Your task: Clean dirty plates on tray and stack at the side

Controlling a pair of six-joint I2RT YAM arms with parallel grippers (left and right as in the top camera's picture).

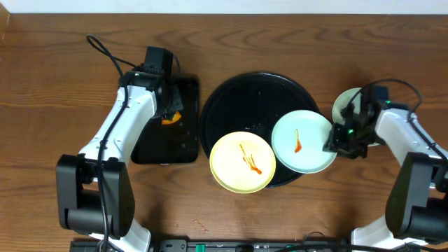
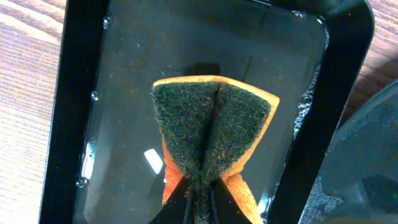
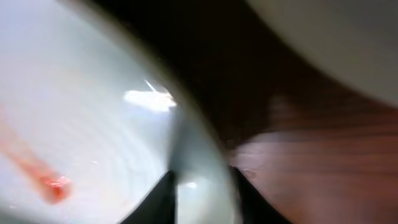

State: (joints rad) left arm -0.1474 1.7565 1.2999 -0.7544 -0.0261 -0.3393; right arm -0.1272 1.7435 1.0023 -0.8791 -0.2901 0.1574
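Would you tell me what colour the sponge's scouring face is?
Dark green on the sponge, orange beneath; left wrist view.

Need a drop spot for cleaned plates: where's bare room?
Bare: back half of the round tray, behind the yellow plate and mint plate; table left of the left arm. Crowded: right side, right gripper on the mint plate, third plate beside it.

A small rectangular glossy black tray (image 1: pixel 168 143) with a raised rim lies on the brown wood-grain table (image 1: pixel 56 70), towards the left side. In the left wrist view, droplets cling along the tray's (image 2: pixel 56 112) edges. Its floor may hold a thin film of water, though the glare makes that hard to judge. Over the floor is an orange foam sponge with a dark green scouring face (image 2: pixel 211 130), folded down its middle so the green halves bulge outward. Whether the sponge touches the floor cannot be told. From overhead, only an orange corner of the sponge (image 1: pixel 170 119) shows.
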